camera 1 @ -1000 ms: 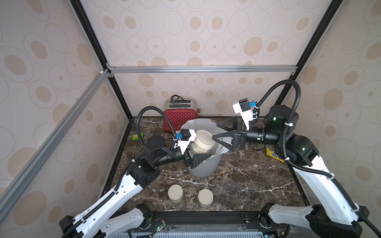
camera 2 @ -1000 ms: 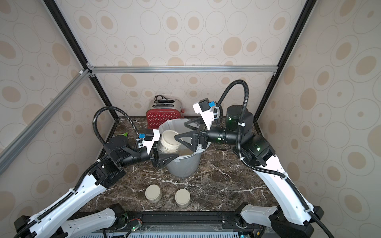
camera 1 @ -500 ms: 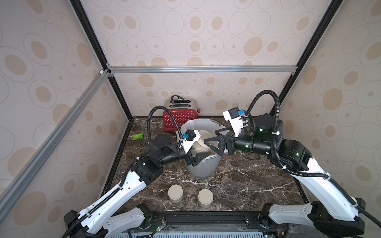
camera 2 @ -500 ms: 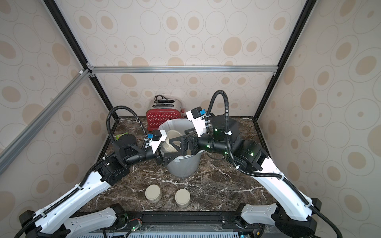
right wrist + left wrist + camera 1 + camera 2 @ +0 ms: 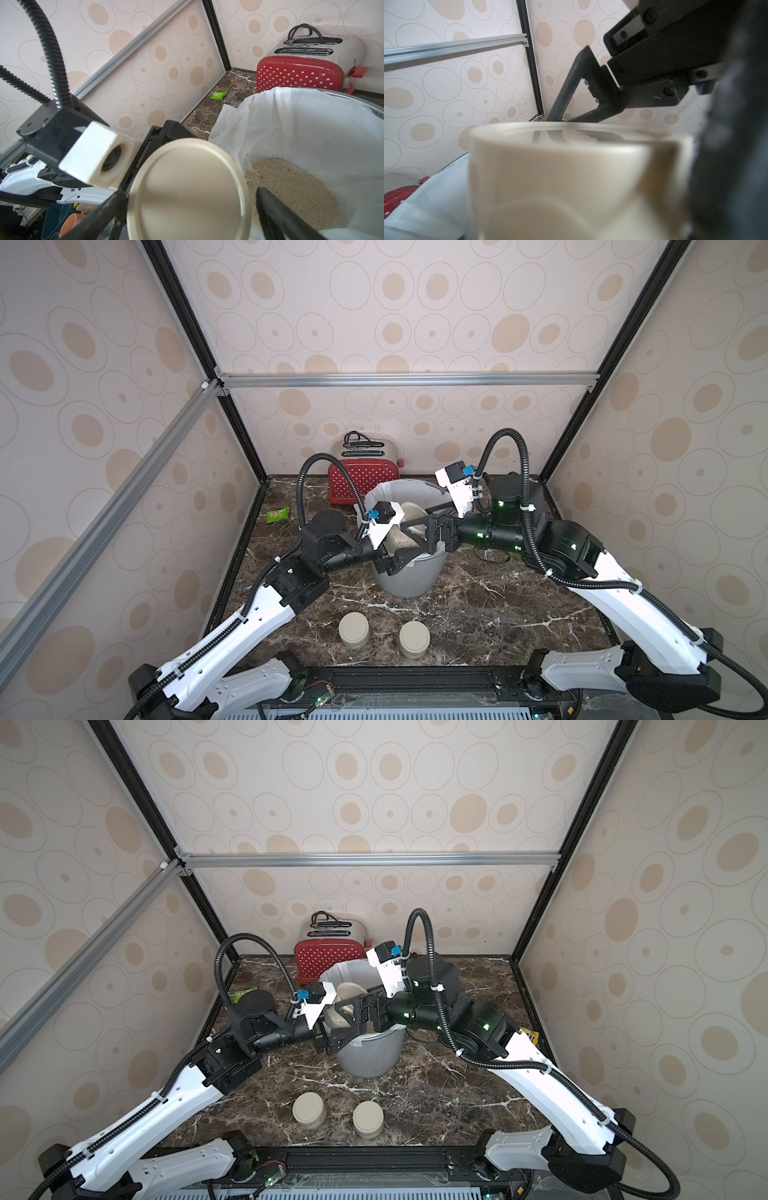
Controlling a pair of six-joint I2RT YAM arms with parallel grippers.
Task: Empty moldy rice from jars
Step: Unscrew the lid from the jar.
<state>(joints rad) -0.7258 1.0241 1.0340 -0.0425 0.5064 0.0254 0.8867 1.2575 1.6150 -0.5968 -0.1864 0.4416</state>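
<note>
Left end effector (image 5: pixel 395 549) pinching jar (image 5: pixel 571 176) over bin (image 5: pixel 411 585), likely catching spills; right end effector (image 5: pixel 187 209) standing spread around lid (image 5: pixel 187 187), apparently preparing unscrewing.

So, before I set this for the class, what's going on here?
The left gripper holds a glass jar tilted over the grey lined bin. The right gripper is open, its jaws on either side of the jar's beige lid, not yet clamped. Rice already lies in the bin. Two more jars stand lidded at the front of the marble table.
</note>
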